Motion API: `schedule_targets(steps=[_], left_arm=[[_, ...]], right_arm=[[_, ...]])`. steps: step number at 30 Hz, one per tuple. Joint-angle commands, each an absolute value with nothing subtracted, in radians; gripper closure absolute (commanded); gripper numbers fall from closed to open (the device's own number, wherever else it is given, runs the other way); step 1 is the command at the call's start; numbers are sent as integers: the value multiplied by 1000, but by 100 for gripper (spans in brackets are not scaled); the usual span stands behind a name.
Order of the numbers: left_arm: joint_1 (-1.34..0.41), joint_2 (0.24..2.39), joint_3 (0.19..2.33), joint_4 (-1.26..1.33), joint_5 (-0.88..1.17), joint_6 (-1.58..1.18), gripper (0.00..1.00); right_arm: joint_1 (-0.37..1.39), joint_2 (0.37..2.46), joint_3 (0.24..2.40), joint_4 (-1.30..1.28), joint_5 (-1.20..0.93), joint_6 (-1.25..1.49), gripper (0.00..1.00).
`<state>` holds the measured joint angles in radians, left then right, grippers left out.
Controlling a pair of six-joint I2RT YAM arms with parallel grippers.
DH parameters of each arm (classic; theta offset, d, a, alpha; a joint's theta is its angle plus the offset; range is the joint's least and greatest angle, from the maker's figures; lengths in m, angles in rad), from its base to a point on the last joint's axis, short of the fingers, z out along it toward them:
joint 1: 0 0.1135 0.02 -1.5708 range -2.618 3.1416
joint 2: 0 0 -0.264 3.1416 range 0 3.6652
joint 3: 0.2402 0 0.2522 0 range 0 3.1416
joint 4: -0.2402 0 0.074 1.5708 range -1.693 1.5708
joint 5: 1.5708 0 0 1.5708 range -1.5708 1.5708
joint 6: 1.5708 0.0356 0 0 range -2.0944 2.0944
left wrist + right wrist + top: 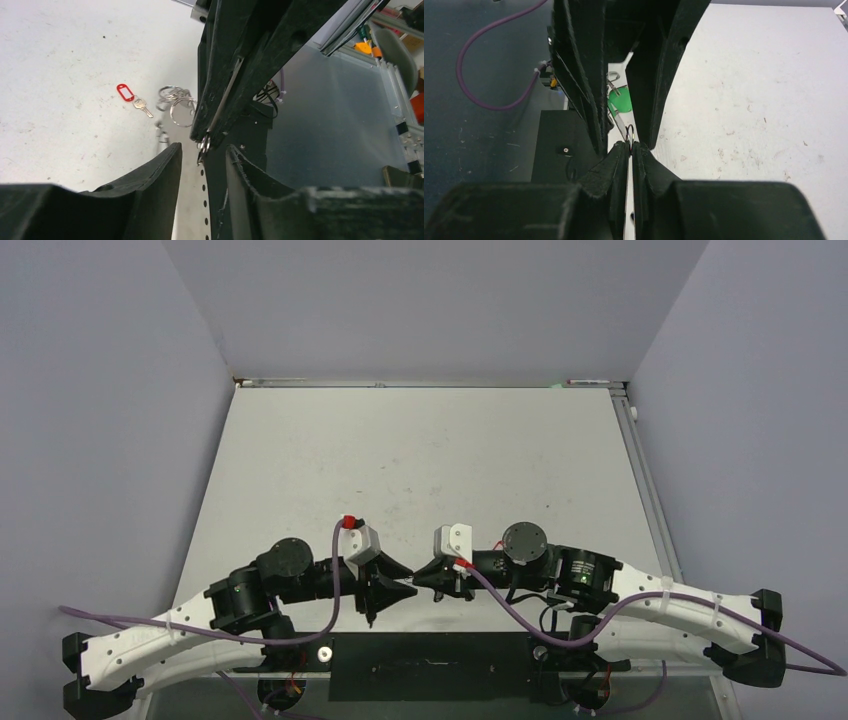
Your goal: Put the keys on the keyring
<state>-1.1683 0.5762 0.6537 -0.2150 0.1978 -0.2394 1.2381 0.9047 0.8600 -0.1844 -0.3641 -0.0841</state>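
My right gripper point(422, 580) point(630, 144) is shut on a small silvery ring point(629, 133) point(204, 145) and holds it above the table's near edge. The ring is apart from the green-tagged key point(620, 100) on the table below. My left gripper point(402, 590) point(204, 151) is open, with its fingers point(585, 75) on either side of the right fingertips and the ring, apart from them. The red-tagged key point(131, 97) lies on the table. The keyring point(176, 102), a bunch of thin silvery loops, lies right of it. The keyring is hidden under the arms in the top view.
The white table point(420, 460) stretches away behind the grippers. A black plate point(430, 665) lies between the arm bases at the near edge. A small metal clip point(162, 135) lies near the keyring. A purple cable point(474, 55) loops at the left. A rail point(645, 480) runs along the table's right edge.
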Motion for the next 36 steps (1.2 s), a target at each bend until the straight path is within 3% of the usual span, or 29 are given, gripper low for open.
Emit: schedule_targets(steps=[1, 6, 12, 21, 29, 36], left_arm=[[-1180, 536, 699, -138, 195, -247, 59], [-1180, 480, 666, -109, 187, -265, 43], [-1180, 421, 611, -36, 150, -289, 41], [-1180, 387, 499, 183, 122, -325, 50], [-1180, 426, 468, 292, 80, -320, 50], [-1180, 410, 415, 377, 78, -267, 65]], right_arm=[[1238, 860, 825, -72, -347, -72, 95], [1238, 825, 810, -38, -334, -57, 95], [1238, 778, 759, 65, -298, -21, 95], [1237, 743, 711, 160, -270, 33, 95], [1238, 725, 645, 297, -241, 89, 95], [1238, 705, 612, 354, -246, 118, 95]])
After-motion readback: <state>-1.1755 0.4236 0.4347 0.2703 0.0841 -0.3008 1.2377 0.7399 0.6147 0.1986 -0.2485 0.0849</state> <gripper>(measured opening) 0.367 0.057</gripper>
